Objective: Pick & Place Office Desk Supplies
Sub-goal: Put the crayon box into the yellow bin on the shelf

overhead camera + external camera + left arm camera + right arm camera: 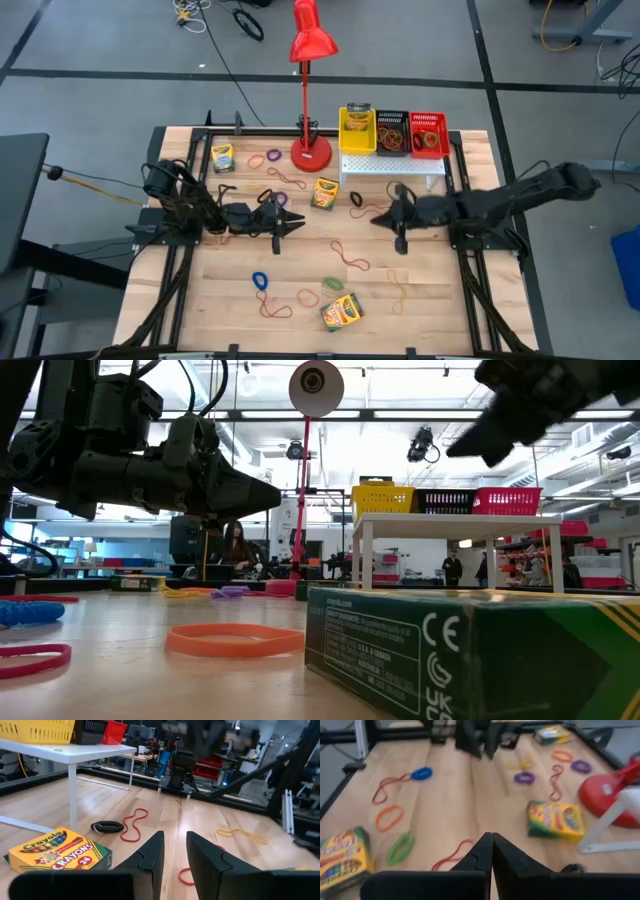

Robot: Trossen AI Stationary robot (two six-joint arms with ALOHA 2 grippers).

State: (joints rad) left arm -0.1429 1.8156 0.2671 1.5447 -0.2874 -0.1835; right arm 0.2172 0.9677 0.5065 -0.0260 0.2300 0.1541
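Three yellow-and-green crayon boxes lie flat on the wooden table: one at the far left (222, 157), one mid-table (325, 192) and one near the front edge (341, 312). A further one stands in the yellow basket (358, 112). Thin rubber bands lie scattered: blue (260, 281), green (334, 284), red (350, 258), purple (275, 156). My left gripper (297, 222) hovers level at centre-left, open, with nothing between its fingers (150, 855). My right gripper (378, 219) hangs above the table at centre-right, tipped down, shut and empty (492, 851).
A white perforated stand (393, 165) at the back carries yellow (345, 135), black (391, 147) and red (428, 148) baskets. A tall red desk lamp (311, 152) stands beside it. A black coiled band (357, 200) lies in front of the stand.
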